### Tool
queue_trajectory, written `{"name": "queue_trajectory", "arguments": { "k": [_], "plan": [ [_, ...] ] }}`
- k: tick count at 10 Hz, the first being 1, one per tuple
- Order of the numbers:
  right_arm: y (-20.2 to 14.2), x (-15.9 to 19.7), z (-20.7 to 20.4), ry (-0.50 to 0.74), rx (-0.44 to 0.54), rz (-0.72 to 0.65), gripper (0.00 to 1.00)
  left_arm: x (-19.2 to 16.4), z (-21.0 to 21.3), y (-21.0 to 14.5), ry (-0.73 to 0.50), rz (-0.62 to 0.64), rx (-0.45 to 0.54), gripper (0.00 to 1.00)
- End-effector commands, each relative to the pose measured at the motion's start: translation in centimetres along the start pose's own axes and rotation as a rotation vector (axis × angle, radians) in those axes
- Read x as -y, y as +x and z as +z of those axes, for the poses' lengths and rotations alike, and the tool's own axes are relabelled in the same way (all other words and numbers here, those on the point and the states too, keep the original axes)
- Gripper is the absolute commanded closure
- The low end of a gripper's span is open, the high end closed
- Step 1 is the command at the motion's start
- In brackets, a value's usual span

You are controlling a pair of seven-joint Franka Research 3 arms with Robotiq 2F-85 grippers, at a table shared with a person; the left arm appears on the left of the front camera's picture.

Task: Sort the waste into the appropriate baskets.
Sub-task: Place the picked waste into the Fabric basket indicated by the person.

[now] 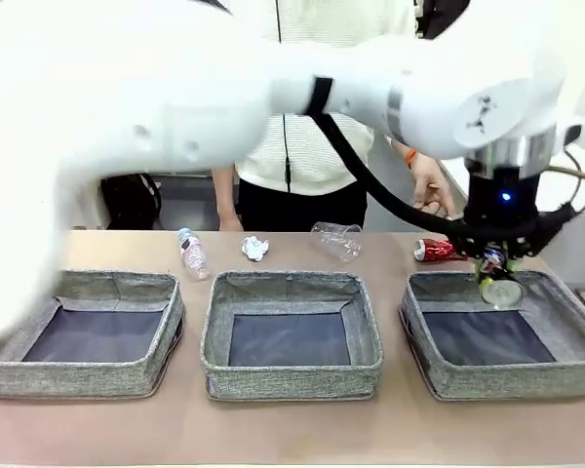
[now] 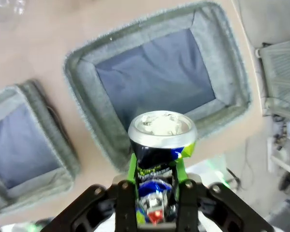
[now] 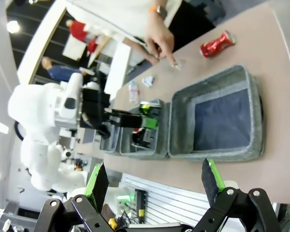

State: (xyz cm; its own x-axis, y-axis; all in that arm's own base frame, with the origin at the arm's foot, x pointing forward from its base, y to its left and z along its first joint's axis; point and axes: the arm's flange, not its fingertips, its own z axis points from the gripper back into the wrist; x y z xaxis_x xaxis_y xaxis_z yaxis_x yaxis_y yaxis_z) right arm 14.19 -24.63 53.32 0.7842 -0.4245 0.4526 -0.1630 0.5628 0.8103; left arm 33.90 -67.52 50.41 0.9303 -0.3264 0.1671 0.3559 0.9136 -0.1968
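Crushed dark metal can (image 2: 162, 135) pinched between the left jaws, grey fabric basket (image 2: 94, 121) below; right jaws wide, empty.

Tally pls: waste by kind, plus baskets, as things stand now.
Crushed cans: 2 (red can; dark can in the left gripper)
Plastic bottle: 1
Clear plastic cup: 1
Crumpled white paper: 1
Grey baskets: 3
Total: 8
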Motion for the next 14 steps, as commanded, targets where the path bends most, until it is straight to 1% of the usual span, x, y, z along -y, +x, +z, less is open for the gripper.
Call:
{"name": "queue_trajectory", "arguments": {
  "k": [1, 3, 5, 6, 7, 8, 13, 14],
  "plan": [
    [-0.1, 0.0, 0.2, 0.003, 0.003, 0.005, 0.0, 4.6, -0.3, 4.2, 0.066, -0.008, -0.06, 0.67],
    [-0.1, 0.0, 0.2, 0.003, 0.003, 0.005, 0.0, 5.3, -2.0, 4.5, 0.139, -0.017, -0.06, 0.67],
    [-0.1, 0.0, 0.2, 0.003, 0.003, 0.005, 0.0, 5.2, -2.1, 4.6, 0.142, -0.005, -0.05, 0.67],
    [-0.1, 0.0, 0.2, 0.003, 0.003, 0.005, 0.0, 5.2, -2.3, 4.6, 0.142, -0.002, -0.06, 0.54],
    [-0.1, 0.0, 0.2, 0.003, 0.003, 0.005, 0.0, 5.2, -2.4, 4.6, 0.149, -0.002, -0.066, 0.1],
    [-0.1, 0.0, 0.2, 0.003, 0.003, 0.005, 0.0, 5.1, -2.4, 4.6, 0.15, 0.001, -0.065, 0.0],
    [-0.1, 0.0, 0.2, 0.003, 0.003, 0.005, 0.0, 4.8, -1.8, 4.5, 0.139, 0.004, -0.072, 0.0],
    [-0.1, 0.0, 0.2, 0.003, 0.003, 0.005, 0.0, 4.4, -1.1, 4.4, 0.127, -0.011, -0.114, 0.0]
  ]
}}
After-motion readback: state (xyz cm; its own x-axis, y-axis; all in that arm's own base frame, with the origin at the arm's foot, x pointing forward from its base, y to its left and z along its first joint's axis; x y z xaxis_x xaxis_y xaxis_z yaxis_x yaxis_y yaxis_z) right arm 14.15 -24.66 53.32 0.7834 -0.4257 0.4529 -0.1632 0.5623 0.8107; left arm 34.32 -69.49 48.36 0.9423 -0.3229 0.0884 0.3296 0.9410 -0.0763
